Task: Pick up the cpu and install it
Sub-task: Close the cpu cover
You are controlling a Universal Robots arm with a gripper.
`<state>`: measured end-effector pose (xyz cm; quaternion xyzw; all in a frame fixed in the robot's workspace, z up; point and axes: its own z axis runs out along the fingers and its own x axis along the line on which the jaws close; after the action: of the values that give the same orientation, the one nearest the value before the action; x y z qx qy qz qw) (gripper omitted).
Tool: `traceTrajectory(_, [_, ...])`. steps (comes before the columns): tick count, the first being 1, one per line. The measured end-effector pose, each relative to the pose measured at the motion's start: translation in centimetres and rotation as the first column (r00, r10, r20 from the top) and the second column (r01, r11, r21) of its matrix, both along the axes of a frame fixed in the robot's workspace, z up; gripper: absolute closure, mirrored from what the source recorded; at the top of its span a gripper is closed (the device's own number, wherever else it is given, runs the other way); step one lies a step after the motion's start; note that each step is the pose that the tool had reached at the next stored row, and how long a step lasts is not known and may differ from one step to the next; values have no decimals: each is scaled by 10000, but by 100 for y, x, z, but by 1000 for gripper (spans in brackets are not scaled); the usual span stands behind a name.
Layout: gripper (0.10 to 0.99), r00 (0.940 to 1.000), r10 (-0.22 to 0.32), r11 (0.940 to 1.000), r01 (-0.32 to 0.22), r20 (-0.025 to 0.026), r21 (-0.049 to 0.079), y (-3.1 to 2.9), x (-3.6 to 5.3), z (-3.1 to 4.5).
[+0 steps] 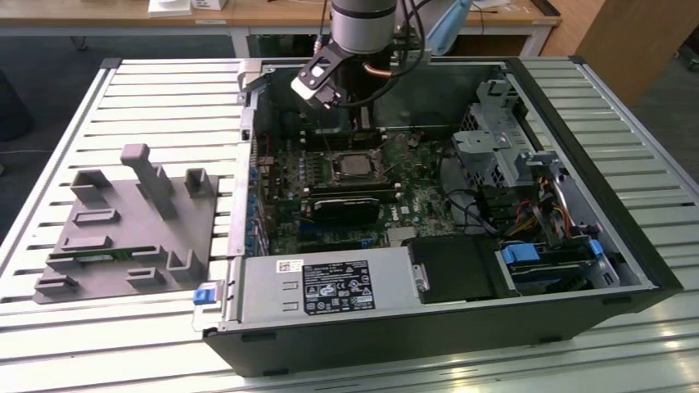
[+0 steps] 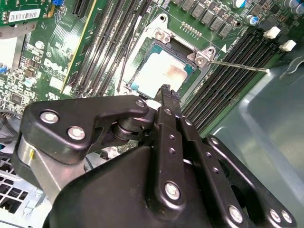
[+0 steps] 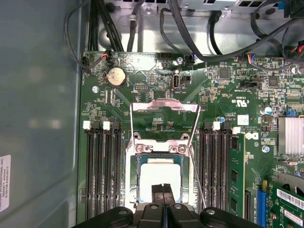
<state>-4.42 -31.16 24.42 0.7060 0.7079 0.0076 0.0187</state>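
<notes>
You find the cpu point(image 3: 160, 175) as a flat square chip with a pale silvery top, lying level inside the socket point(image 3: 138, 183) on the green motherboard point(image 3: 237, 90).

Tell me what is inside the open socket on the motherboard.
The cpu lies flat in the socket, silvery top up. The shut fingers cover part of one edge; whatever lies under the cpu is hidden.

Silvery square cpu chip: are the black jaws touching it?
Apart. In the exterior view the silvery square cpu chip lies uncovered in its socket, with board showing between it and the jaws above.
</notes>
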Motion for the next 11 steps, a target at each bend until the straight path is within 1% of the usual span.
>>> traceTrajectory(11, [980, 10000, 0, 10000, 0, 0, 0, 0, 0, 27])
